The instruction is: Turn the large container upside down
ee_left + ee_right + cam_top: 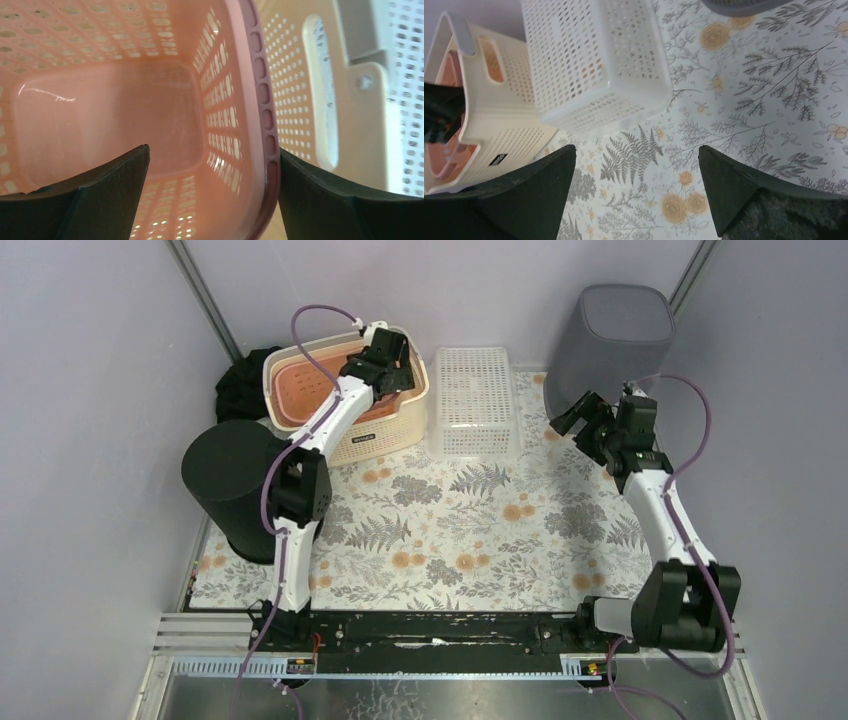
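The large container, a cream perforated basket [380, 435] [300, 75] [499, 125], stands upright at the back left. A smaller pink basket [310, 390] [100, 110] is nested inside it. My left gripper [395, 360] [212, 148] is open and reaches down into the cream basket at its right end. Its jaws straddle the pink basket's right rim [265, 125]: one finger is inside the pink basket, the other is between the pink wall and the cream wall. My right gripper [575, 415] [636, 146] hangs open over the floral mat with nothing between its fingers.
A white mesh basket [475, 400] [594, 60] sits just right of the cream one. A black round bin [235, 485] stands at the left edge and a grey bin [610, 340] at the back right. Dark cloth [240, 385] lies behind the black bin.
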`<state>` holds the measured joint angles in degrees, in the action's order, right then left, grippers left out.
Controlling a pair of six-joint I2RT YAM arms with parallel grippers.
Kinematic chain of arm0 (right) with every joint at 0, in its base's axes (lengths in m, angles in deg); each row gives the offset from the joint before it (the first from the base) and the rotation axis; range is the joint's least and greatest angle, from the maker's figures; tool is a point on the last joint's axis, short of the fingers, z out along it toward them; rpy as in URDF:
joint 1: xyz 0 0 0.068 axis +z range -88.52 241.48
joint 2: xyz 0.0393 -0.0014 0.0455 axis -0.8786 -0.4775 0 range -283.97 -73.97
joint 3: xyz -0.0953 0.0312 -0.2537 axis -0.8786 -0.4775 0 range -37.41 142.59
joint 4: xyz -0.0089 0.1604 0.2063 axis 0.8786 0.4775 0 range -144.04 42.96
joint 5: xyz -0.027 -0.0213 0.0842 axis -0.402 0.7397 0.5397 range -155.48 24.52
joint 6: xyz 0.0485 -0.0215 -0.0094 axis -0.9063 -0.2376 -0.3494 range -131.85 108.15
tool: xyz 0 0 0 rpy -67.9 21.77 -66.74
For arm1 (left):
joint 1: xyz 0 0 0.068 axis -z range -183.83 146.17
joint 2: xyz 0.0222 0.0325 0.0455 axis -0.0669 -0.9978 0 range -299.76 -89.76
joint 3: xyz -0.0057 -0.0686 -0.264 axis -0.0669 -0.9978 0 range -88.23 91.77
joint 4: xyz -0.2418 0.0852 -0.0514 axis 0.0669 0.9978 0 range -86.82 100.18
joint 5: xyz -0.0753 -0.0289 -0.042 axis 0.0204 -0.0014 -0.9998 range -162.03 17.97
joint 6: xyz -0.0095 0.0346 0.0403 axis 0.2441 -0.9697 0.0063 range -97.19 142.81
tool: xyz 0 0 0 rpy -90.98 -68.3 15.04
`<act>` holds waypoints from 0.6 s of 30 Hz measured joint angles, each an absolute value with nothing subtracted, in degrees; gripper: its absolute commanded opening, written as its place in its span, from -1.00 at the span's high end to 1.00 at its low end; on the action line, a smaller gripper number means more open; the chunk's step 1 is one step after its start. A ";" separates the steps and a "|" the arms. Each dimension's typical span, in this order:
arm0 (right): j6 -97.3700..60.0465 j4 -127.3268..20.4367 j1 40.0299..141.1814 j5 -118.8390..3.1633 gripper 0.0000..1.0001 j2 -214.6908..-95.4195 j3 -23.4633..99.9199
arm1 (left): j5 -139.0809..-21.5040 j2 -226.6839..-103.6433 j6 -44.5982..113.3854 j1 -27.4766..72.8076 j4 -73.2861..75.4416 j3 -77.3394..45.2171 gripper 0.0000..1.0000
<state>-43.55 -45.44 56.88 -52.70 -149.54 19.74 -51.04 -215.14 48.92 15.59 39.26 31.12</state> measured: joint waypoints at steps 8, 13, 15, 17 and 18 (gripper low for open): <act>-42.98 -42.69 60.09 -48.46 -0.99 -143.08 15.74 | -52.15 -217.65 47.11 15.43 38.32 32.45 0.96; -42.55 -41.44 62.89 -47.79 -0.99 -141.74 15.52 | -50.78 -217.09 47.39 14.62 40.33 32.65 1.00; -42.37 -40.65 63.35 -47.76 -0.99 -140.36 15.54 | -50.88 -216.15 47.50 14.49 41.05 32.65 1.00; -42.13 -39.89 63.48 -47.76 -0.99 -138.57 15.54 | -51.23 -214.57 47.79 14.38 41.09 32.65 1.00; -42.06 -39.43 63.52 -47.74 -0.99 -137.74 15.61 | -51.58 -213.24 48.05 14.36 41.14 32.65 1.00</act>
<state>-42.06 -39.43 63.52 -47.74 -137.74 15.61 -51.58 -213.24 48.05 14.36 41.14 32.65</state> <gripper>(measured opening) 0.993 0.304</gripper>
